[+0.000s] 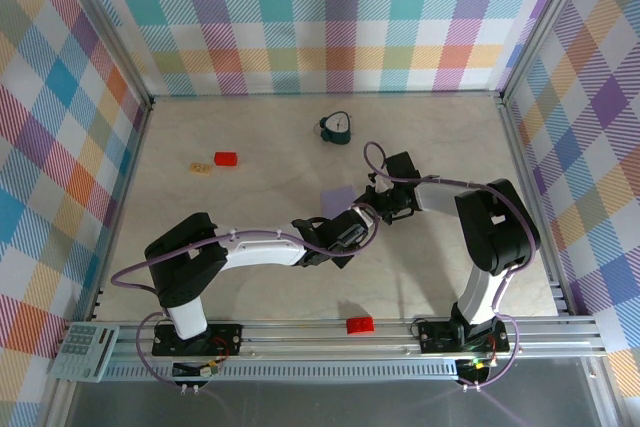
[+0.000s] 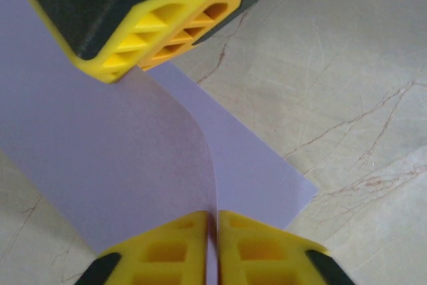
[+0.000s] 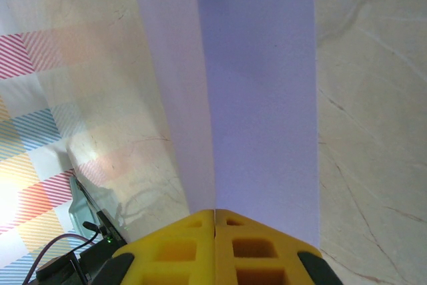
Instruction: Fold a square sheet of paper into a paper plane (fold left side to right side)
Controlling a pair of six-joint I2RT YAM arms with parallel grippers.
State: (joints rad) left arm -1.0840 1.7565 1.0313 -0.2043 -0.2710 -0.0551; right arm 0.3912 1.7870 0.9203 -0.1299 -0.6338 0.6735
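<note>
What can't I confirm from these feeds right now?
Top view: the left arm and right arm cover most of the square sheet of paper; whether its edges meet is hidden.
Left wrist view: the right claw covers the sheet's far part; the frame's left edge cuts more off.
Right wrist view: the top edge cuts off the sheet's far end.

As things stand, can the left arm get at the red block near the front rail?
Probably not now: the left gripper is shut on the square sheet of paper, so it is busy. Nothing stands between it and the red block.
</note>
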